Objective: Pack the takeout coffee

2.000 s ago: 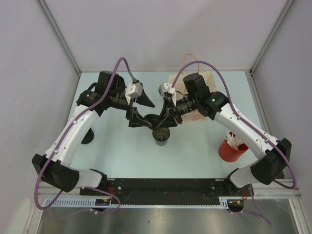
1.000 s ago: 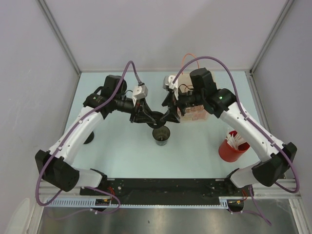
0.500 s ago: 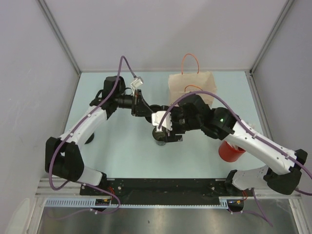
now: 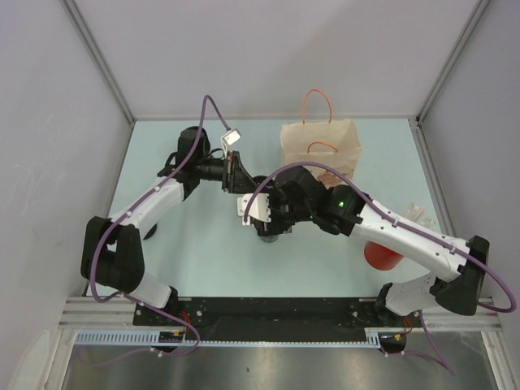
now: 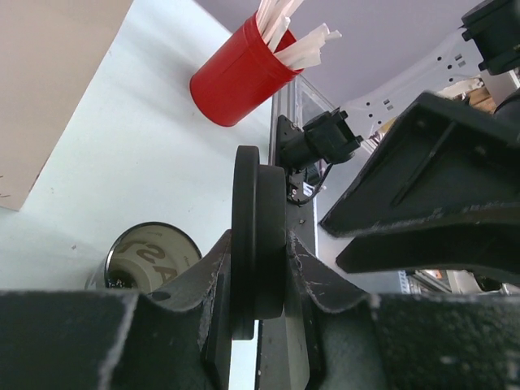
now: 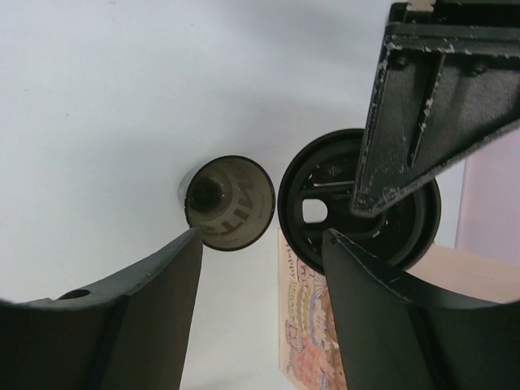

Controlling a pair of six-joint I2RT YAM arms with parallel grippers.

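Near table [image 4: 195, 252] centre: one cup [image 6: 231, 213], one lid [image 5: 258, 227].

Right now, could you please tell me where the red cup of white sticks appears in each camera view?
Top external: red cup at the table's right, partly under the right arm.
Left wrist: top centre, sticks pointing up and to the right.
Right wrist: not in it.
Shared landmark: the brown paper bag, at the top left in the left wrist view and at the bottom right in the right wrist view.

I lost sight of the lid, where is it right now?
In the left wrist view the lid stands on edge, clamped in the left gripper at mid-table, beside the open cup, near the bag.
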